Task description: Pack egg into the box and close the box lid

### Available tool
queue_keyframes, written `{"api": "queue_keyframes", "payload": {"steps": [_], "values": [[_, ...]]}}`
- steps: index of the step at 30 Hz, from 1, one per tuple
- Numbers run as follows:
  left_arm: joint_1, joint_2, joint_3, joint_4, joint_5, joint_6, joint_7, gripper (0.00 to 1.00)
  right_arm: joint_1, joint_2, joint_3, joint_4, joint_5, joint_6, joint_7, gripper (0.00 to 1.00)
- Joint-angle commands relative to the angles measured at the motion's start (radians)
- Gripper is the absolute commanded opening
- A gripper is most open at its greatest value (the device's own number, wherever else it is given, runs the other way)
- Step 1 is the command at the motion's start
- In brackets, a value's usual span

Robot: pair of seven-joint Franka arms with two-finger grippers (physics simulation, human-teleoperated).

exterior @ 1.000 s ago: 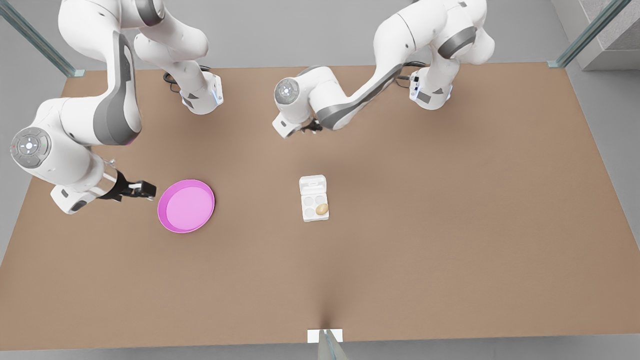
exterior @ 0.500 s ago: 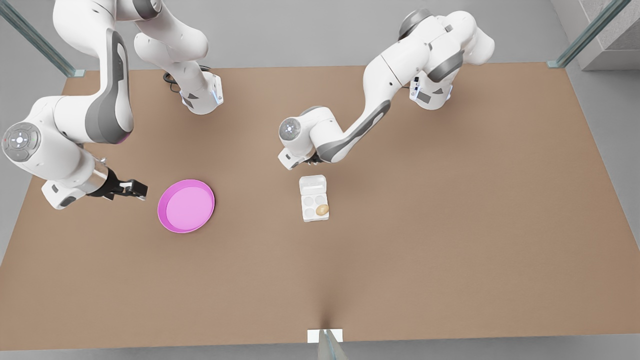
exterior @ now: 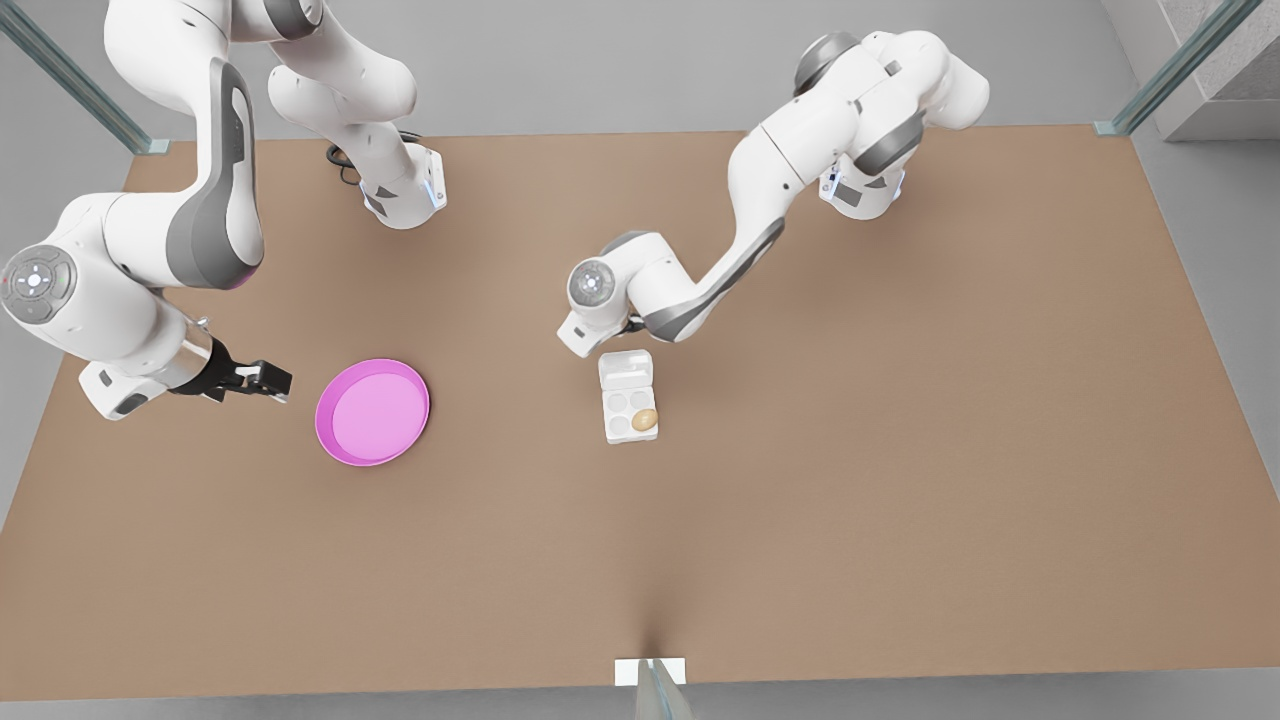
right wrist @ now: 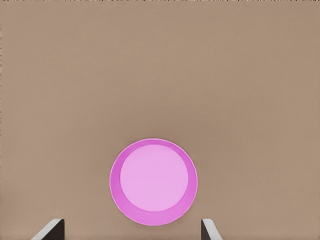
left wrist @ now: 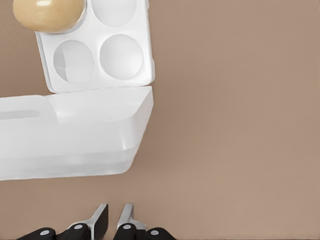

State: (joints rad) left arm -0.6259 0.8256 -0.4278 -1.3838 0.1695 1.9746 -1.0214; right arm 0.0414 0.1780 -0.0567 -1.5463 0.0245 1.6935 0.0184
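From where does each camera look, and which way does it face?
Front view: high above the table, looking down; both arms, plate and box show.
Left wrist view: behind the left gripper, facing the open lid and egg.
Right wrist view: above the open right gripper, facing the plate.
Front and left wrist views share box and egg.

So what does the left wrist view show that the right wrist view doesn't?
The left wrist view has the box with its four cups, the egg sitting in one of them, and the box lid lying open beside the tray. The left gripper sits just short of the lid's far edge, fingers nearly together. The right wrist view has the pink plate, with nothing on it, framed between the wide-open fingers of the right gripper. Both views share the brown table.
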Motion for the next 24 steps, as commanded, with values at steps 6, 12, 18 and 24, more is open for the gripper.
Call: {"api": "queue_keyframes", "payload": {"steps": [6,12,18,24], "values": [[-0.003,0.003,0.001,-0.001,-0.067,0.043,0.101,0.35,-0.002,0.005,0.000,0.000,0.014,0.000,-0.002,1.00],[-0.003,0.010,0.007,0.000,-0.058,0.112,0.112,0.35,-0.002,0.006,0.000,0.002,0.014,0.000,-0.002,1.00],[0.005,0.007,0.026,0.012,-0.059,0.133,0.121,0.35,-0.008,0.006,0.000,0.002,0.015,0.002,-0.002,1.00],[0.012,0.003,0.029,0.025,-0.059,0.135,0.133,0.35,-0.012,0.006,0.000,0.000,0.015,0.000,-0.002,1.00]]}}
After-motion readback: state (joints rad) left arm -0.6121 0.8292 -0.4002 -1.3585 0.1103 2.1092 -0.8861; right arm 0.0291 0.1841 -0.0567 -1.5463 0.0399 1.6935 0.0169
